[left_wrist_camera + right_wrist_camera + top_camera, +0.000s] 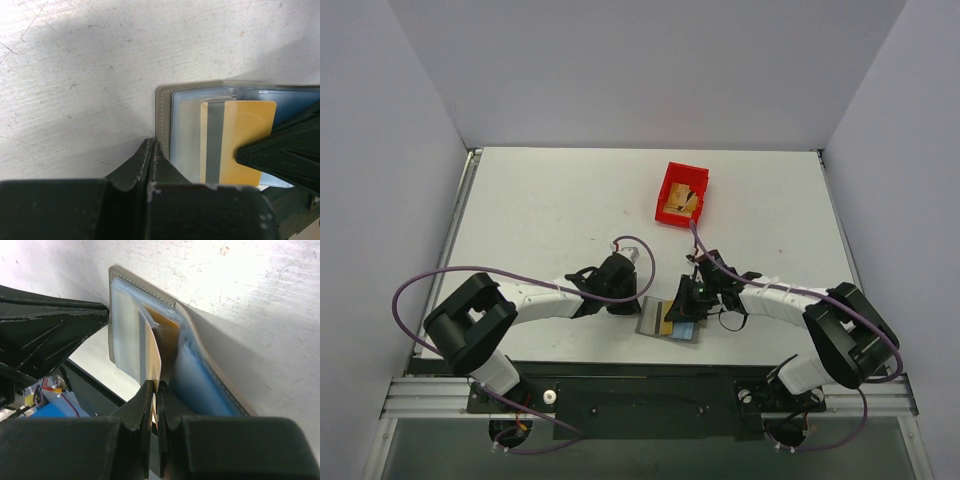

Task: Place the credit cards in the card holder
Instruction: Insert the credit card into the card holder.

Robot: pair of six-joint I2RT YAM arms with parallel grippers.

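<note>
Card holder (651, 316) is lying open on the surface (540, 220), close to its near edge. On its left flap my left hand (152, 150) is pressed together on the grey corner, pinning it down. Over the clear sleeves (185, 130) in the middle, one gold credit card (245, 135) with a grey stripe is lying at a slight tilt. I cannot tell whether its leading edge is inside a sleeve mouth or only resting on top. On the right side of the card holder my right hand (156, 390) is pinching that card by its edge, fingers tight on it.

What I am worrying about:
- The card may ride over the plastic instead of entering, because the sleeve mouths are soft and lying flat.
- The left hand is gripping only a corner, so a hard push could drag the card holder out or swing it round.
- The two hands are working almost touching over the card holder, and a small overshoot could knock them together.

Room is tight on the near side of the card holder, where the surface ends. To its left and beyond it there is open room. A red bin (682, 195) is sitting well beyond it, to the right.
</note>
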